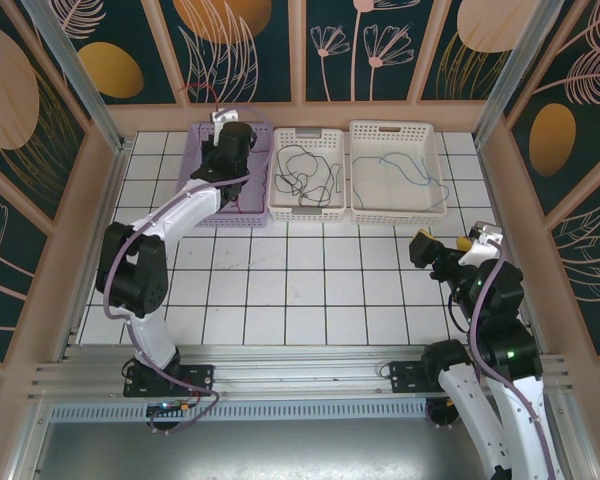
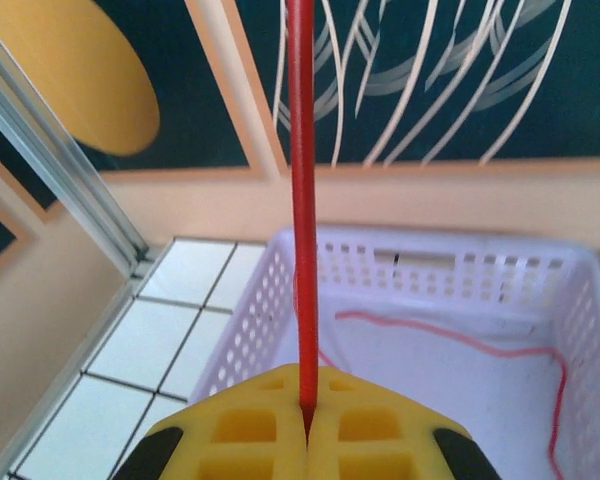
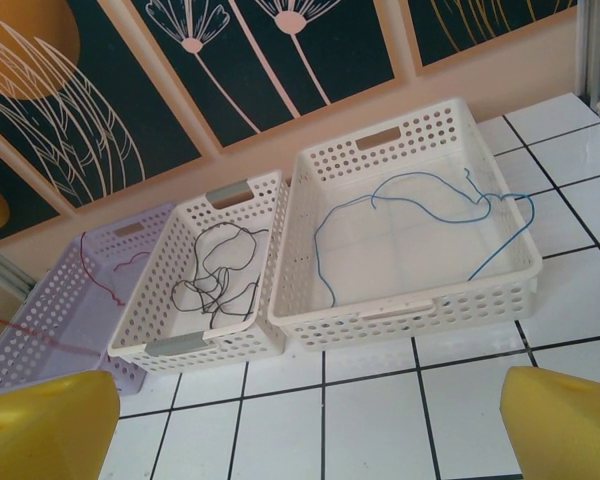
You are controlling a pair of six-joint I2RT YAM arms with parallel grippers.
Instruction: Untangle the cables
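My left gripper [image 1: 225, 128] hangs over the purple basket [image 1: 192, 172], shut on the red cable [image 2: 302, 200]. That cable sticks out from between the yellow fingers [image 2: 250, 430] and bends over to the left, and its other part lies on the basket floor [image 2: 460, 335]. A tangled black cable [image 3: 196, 250] lies in the middle white basket [image 3: 195, 348]. One blue cable [image 3: 316, 256] lies spread in the larger white basket [image 3: 400, 315]. My right gripper [image 1: 445, 245] hovers open above the tiles in front of the baskets, holding nothing; its yellow fingers [image 3: 45, 425] stand far apart.
The three baskets stand side by side against the back wall [image 1: 300, 115]. Aluminium frame posts [image 1: 65, 60] and side panels close in the tiled table [image 1: 300, 290]. White tiles stretch between the baskets and the arm bases.
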